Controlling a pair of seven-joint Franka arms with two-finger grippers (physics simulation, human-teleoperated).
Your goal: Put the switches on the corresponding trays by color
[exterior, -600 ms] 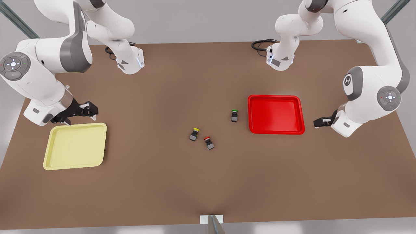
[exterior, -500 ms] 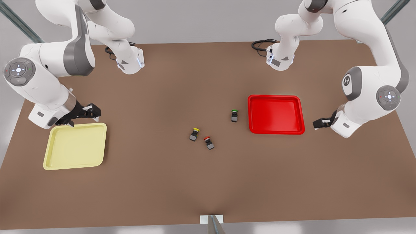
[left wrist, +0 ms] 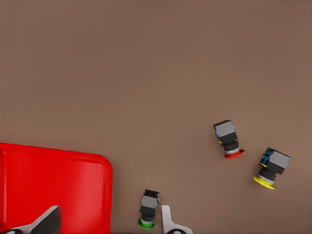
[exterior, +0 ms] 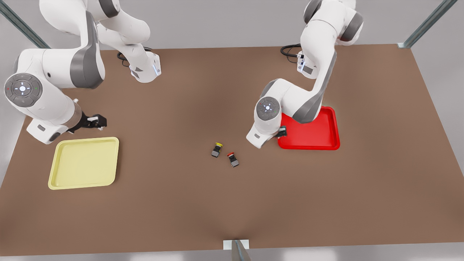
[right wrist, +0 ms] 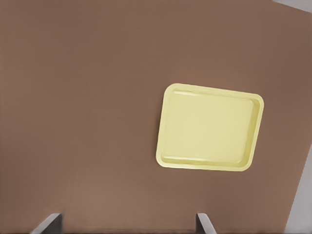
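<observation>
1. Hovering open at the red tray's (exterior: 328,139) corner, the left gripper (left wrist: 109,222) straddles the green switch (left wrist: 148,210).
2. Red switch (exterior: 233,159) and yellow switch (exterior: 216,149) lie mid-table.
3. Right gripper (exterior: 95,122) waits open near the yellow tray (exterior: 85,163).

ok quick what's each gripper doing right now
Left gripper: open, empty, fingers spread by the green switch beside the red tray.
Right gripper: open, empty, above the table near the yellow tray.
</observation>
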